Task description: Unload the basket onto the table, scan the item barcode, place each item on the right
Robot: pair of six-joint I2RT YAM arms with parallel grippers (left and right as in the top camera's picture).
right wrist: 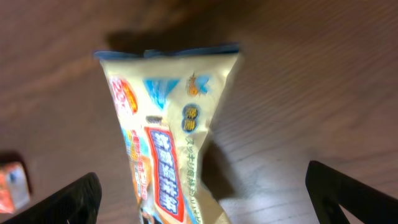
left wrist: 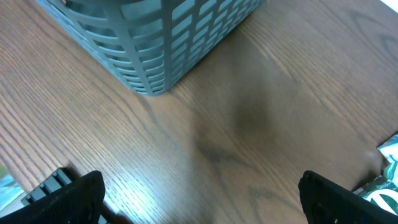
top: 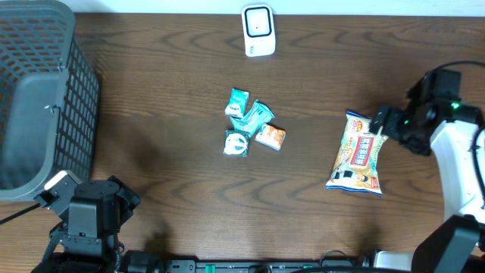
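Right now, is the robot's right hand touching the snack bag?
Apart. The right wrist view shows the right hand open, with the table visible between the snack bag and the finger on either side.

Counted 1 snack bag [top: 359, 154], 1 white scanner [top: 258, 30], 1 grey basket [top: 79, 91], 3 teal sm. pkts [top: 238, 101], 1 orange pkt [top: 270, 136]. Totalled 7 items altog.
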